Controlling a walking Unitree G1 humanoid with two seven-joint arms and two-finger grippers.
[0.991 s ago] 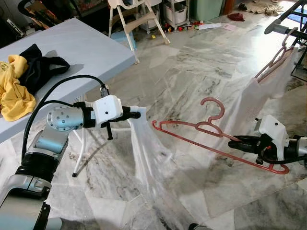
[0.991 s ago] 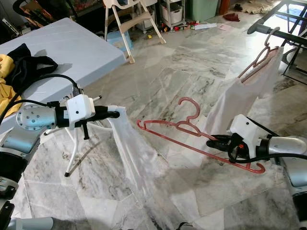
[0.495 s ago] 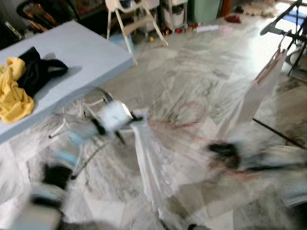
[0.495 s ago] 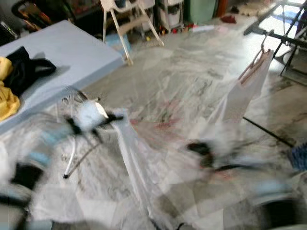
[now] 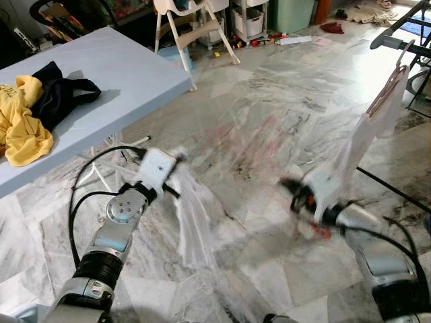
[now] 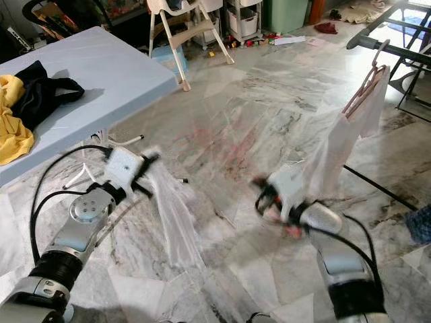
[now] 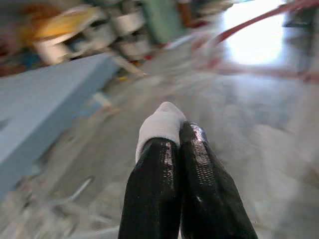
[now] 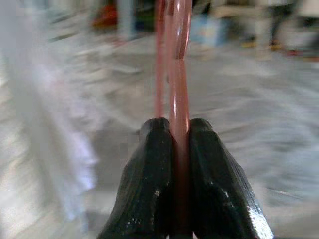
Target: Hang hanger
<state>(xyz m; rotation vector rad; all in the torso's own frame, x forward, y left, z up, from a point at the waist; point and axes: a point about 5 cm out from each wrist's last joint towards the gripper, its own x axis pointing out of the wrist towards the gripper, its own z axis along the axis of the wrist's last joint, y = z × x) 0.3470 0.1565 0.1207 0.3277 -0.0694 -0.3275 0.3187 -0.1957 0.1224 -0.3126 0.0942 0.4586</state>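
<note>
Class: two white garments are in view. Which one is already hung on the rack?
The garment on the robot's far right, on its hanger; the other dangles from the left hand.

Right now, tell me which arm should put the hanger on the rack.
Right. The right gripper is already shut on the red hanger, and the rack stands on the robot's right. The left gripper is shut on the white cloth, on the far side from it.

Hanger and cloth, both in my grip

My right gripper [image 8: 179,134] pinches the thin red hanger [image 8: 178,59], its rods running straight out from my fingers. My left gripper [image 7: 172,132] clamps a white cloth [image 5: 195,215] that hangs toward the floor.
</note>
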